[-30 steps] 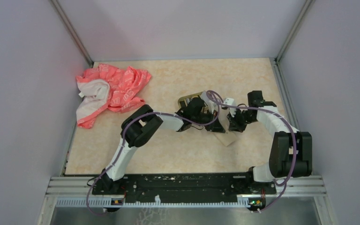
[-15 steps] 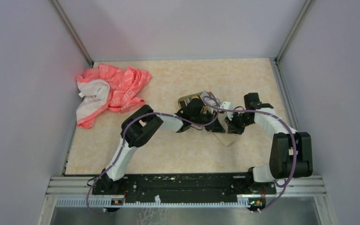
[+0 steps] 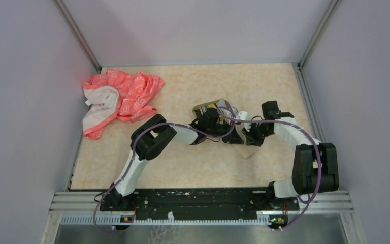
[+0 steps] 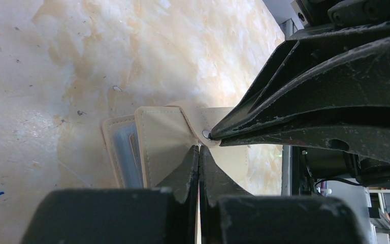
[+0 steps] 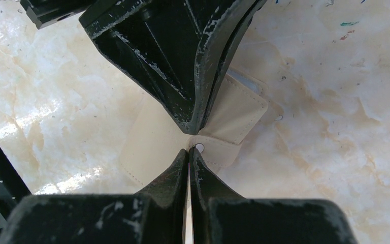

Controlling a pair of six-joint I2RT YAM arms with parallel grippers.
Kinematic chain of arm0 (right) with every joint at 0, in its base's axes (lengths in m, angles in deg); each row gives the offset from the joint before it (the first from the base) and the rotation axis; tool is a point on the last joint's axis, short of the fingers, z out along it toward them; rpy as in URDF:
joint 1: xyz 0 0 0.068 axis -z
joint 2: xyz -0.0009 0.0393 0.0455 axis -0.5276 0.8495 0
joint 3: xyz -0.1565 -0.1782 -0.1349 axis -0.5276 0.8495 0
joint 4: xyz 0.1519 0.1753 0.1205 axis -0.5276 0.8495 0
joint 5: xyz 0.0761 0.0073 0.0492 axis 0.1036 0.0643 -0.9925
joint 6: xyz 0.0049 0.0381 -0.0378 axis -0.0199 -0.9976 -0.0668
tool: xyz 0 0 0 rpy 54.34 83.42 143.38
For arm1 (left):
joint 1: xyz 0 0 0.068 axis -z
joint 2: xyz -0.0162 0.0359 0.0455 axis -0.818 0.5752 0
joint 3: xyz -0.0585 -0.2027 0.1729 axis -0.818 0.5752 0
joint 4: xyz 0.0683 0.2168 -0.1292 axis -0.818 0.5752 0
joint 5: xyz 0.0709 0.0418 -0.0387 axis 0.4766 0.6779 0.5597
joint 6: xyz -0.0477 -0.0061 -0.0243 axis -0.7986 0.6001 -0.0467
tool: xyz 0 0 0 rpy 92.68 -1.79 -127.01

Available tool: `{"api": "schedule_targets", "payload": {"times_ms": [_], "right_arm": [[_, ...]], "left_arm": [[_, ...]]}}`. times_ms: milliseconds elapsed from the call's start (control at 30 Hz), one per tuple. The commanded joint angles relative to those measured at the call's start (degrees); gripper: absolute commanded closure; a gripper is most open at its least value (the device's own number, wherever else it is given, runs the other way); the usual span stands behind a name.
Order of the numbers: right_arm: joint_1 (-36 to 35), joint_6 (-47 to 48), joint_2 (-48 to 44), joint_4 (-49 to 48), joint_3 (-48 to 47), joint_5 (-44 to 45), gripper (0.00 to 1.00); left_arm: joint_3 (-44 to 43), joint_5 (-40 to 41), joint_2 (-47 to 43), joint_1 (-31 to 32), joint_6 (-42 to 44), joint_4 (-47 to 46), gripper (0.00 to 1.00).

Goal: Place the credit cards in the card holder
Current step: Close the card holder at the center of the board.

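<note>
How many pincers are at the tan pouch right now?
2. The left pincer, shut, touches the tan pouch on its stitched front; the right pincer, shut, is at its snap flap. Neither is hidden.

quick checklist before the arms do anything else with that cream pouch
1. Left gripper shut, tips at the flap of the cream pouch: ok.
2. Right gripper shut, tips beside the snap: ok.
3. Either gripper truly pinching the flap: cannot tell.
4. Room between the two grippers: not ok, their tips nearly meet.
5. Pale blue card inside the pouch: ok, its edge shows in the pocket.
6. What the tin holds: cannot tell, the left arm hides most of it.
</note>
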Motion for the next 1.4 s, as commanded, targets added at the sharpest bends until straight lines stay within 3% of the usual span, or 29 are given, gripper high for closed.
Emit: {"api": "schedule_targets", "payload": {"times_ms": [0, 667, 1167, 1200, 1267, 1367], "right_arm": [[-1.5, -0.6, -0.7, 2.4, 0.3, -2.4, 1.0], [-6.3, -3.3, 3.6, 2.8, -1.5, 2.0, 1.0], [-6.0, -8.7, 9.2, 2.4, -5.4, 2.7, 1.0], [-5.3, -8.7, 8.4, 2.4, -5.5, 1.0, 0.99], [-2.3, -7.3, 6.4, 3.5, -6.3, -4.4, 0.84], [2.3, -1.8, 3.1, 9.3, -9.1, -14.4, 0.7]], "left_arm": [[2.2, 4.1, 1.2, -0.3, 1.8, 5.0, 1.0], [2.7, 3.6, 1.6, -0.3, 1.4, 3.5, 1.0], [3.3, 2.9, 1.6, -0.2, 1.2, 2.3, 1.0], [3.4, 2.9, 1.5, -0.2, 1.2, 1.9, 1.0], [3.6, 2.6, 1.3, -0.4, 0.9, 1.3, 1.0], [4.3, 2.4, 0.0, -0.6, 0.2, -0.9, 1.0]]}}
